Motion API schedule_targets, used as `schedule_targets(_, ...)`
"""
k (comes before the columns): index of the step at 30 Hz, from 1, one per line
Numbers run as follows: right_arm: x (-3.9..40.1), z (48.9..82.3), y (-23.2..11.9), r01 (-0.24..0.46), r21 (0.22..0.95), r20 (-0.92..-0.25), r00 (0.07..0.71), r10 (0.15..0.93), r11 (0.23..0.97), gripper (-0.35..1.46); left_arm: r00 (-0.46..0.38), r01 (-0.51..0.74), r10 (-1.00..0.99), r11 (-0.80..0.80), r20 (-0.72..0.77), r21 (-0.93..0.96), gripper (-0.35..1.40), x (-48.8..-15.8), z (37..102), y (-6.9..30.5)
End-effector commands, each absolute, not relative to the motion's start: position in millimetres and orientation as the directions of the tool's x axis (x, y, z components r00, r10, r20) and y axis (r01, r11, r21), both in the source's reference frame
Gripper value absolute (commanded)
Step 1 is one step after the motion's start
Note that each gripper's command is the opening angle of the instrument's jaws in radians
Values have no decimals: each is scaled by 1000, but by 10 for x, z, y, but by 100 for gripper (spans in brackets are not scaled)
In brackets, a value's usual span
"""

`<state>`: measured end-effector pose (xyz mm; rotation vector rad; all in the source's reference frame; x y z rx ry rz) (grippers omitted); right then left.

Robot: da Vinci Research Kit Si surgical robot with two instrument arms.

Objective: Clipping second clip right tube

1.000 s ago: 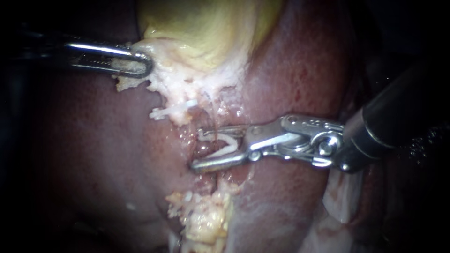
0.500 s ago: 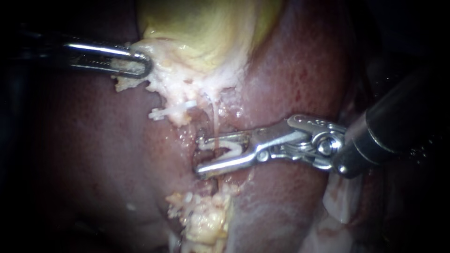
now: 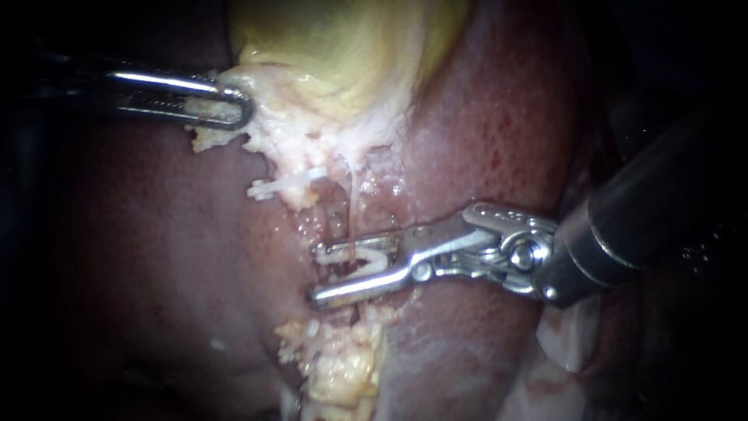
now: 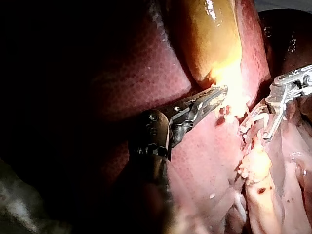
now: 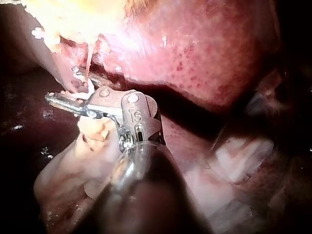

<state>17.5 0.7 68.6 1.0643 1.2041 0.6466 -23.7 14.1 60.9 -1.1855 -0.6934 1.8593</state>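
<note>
Your right instrument [image 3: 313,274] has its jaws spread in a narrow V, and they pinch an open clip [image 3: 379,263], one white leg lying along each jaw. A thin pale tube [image 3: 352,214] drops from 12 o'clock straight down through that V. It crosses between the clip's legs about halfway along the jaws. The right wrist view shows the same thing: the tube comes down into the jaws just ahead of the hinge.

At 11 o'clock from the jaws, near the tube's upper end, a closed clip [image 3: 284,185] lies crosswise. You cannot tell from here what it grips.

Above both clips sits a ragged band of pale tissue [image 3: 280,132] and above that the yellow gallbladder [image 3: 343,47] at 12 o'clock. Your left instrument [image 3: 238,109] comes in at 10 o'clock, its jaws pressed onto the outer edge of that pale tissue. It is well apart from the right instrument.

The liver [image 3: 499,117] lies red and glistening all round, under both shafts. At 6 o'clock, just below the right jaws, is a lumpy yellowish mass [image 3: 343,366].
</note>
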Motion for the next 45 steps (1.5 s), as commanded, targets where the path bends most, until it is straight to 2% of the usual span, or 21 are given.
schedule_targets(1, 174, 682, 7, 131, 908, -420, 274, 865, 399, 46, -234, -336, 851, -524, -470, -783, -35, -236, 609, 141)
schedule_targets(12, 170, 644, 5, 165, 911, -410, 259, 875, 378, 45, -234, -336, 851, -524, -470, -783, -35, -236, 609, 141)
schedule_targets(25, 166, 646, 2, 173, 909, -413, 265, 871, 379, 31, -234, -336, 851, -524, -470, -783, -35, -236, 609, 141)
schedule_targets(35, 165, 649, 1, 174, 908, -415, 269, 869, 380, 1, -234, -336, 851, -524, -470, -783, -35, -237, 609, 141)
schedule_targets(41, 162, 649, 1, 176, 908, -415, 270, 869, 380, -33, -234, -336, 851, -524, -470, -783, -35, -237, 609, 141)
schedule_targets(45, 159, 649, 0, 177, 908, -416, 271, 868, 379, -35, -234, -336, 851, -524, -470, -782, -35, -237, 609, 141)
